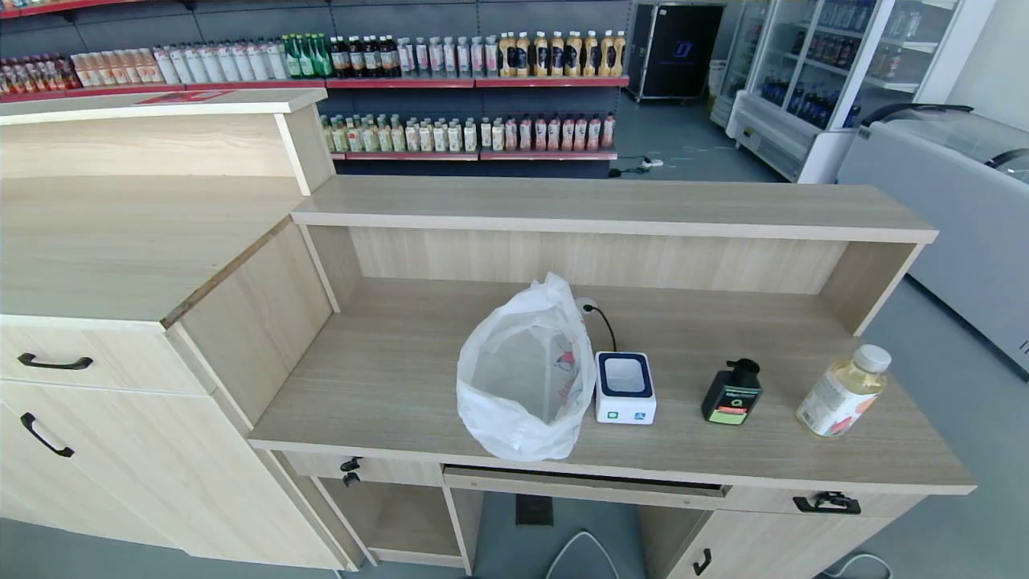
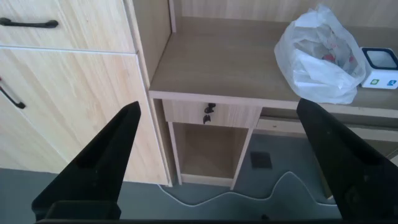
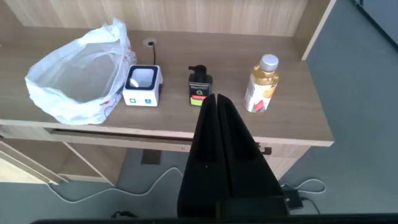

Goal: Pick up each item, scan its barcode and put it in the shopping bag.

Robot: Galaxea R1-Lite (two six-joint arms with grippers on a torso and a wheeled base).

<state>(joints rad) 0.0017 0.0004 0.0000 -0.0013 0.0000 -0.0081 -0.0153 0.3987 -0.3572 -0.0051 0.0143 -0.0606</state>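
On the wooden counter an open white plastic shopping bag stands beside a white barcode scanner with a blue-rimmed window. Right of the scanner is a small black pump bottle, then a yellow drink bottle with a white cap. The same row appears in the right wrist view: bag, scanner, pump bottle, drink bottle. My right gripper is shut, held higher than the counter top. My left gripper is open, raised in front of the counter, left of the bag.
A raised shelf runs along the counter's back. A taller cabinet with drawers stands to the left. Under the counter are a pull-out tray and open compartments. Store shelves with bottles and fridges stand beyond.
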